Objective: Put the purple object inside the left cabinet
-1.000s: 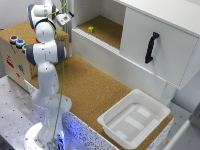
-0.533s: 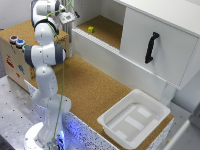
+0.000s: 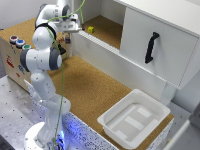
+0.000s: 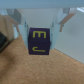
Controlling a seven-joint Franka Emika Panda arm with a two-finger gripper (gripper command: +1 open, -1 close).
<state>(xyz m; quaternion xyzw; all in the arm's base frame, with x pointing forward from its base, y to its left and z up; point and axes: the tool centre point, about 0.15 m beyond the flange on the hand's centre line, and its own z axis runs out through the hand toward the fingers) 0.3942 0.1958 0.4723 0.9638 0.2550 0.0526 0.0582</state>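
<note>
Fingers [image 4: 39, 31] of the robot arm are closed on the purple block [image 4: 38, 41], one translucent finger on each side of it. Yellow letters are visible on two faces of the block. Under the block, the wrist view shows cork-brown floor and white walls.

From the exterior view, the arm's hand [image 3: 71, 23] is up at the open side of the left cabinet [image 3: 107, 27], at the end toward the exterior view's left. A small yellow cube [image 3: 90, 29] lies on the cabinet floor, near the hand. The white door [image 3: 157, 47] with a black handle [image 3: 151, 47] is shut. A white tub [image 3: 134, 118] stands on the desk [image 3: 90, 87], well apart from the arm.
</note>
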